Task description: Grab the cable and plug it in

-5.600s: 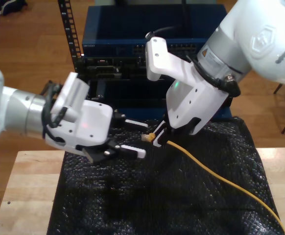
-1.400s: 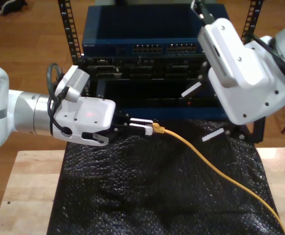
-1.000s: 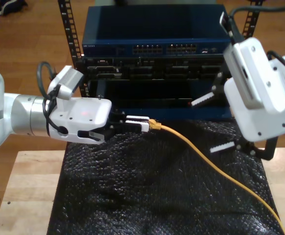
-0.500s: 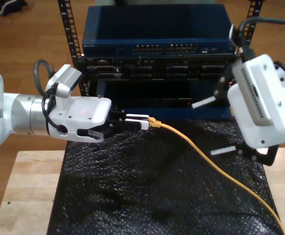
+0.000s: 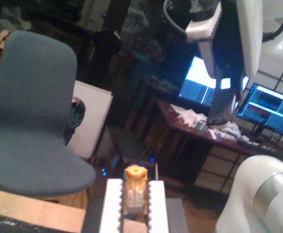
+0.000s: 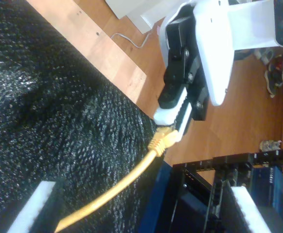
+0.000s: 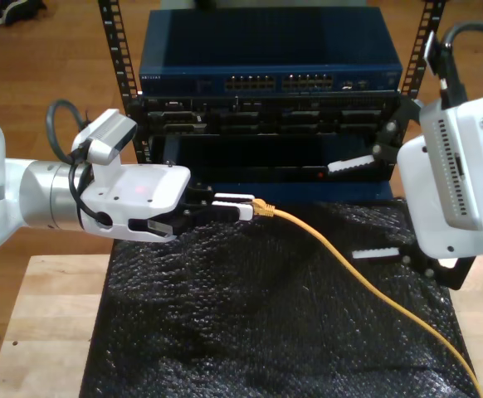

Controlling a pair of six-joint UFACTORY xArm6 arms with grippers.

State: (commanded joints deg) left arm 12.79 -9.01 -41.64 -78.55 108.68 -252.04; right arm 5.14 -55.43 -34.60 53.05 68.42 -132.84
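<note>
The yellow-orange cable (image 7: 349,267) runs above the black mat from the exterior view's lower right up to its plug (image 7: 263,210). My first gripper (image 7: 243,206), on the arm at the exterior view's left, is shut on the plug, holding it level above the mat. The first wrist view shows the plug (image 5: 134,190) pinched between the white fingers (image 5: 111,204). My second gripper (image 7: 363,209) hangs open at the exterior view's right, well apart from the cable. The second wrist view shows the cable (image 6: 129,178) and my first gripper (image 6: 176,112).
A blue network switch (image 7: 266,58) with a row of ports (image 7: 283,83) sits in a black rack (image 7: 117,50) behind the mat. The black bubble mat (image 7: 250,332) covers a wooden table (image 7: 51,315). The cable hangs slack above the mat.
Earlier my second gripper held the cable; now my first gripper holds the plug. My second gripper has opened and drawn back toward the exterior view's right. The first arm has barely moved.
</note>
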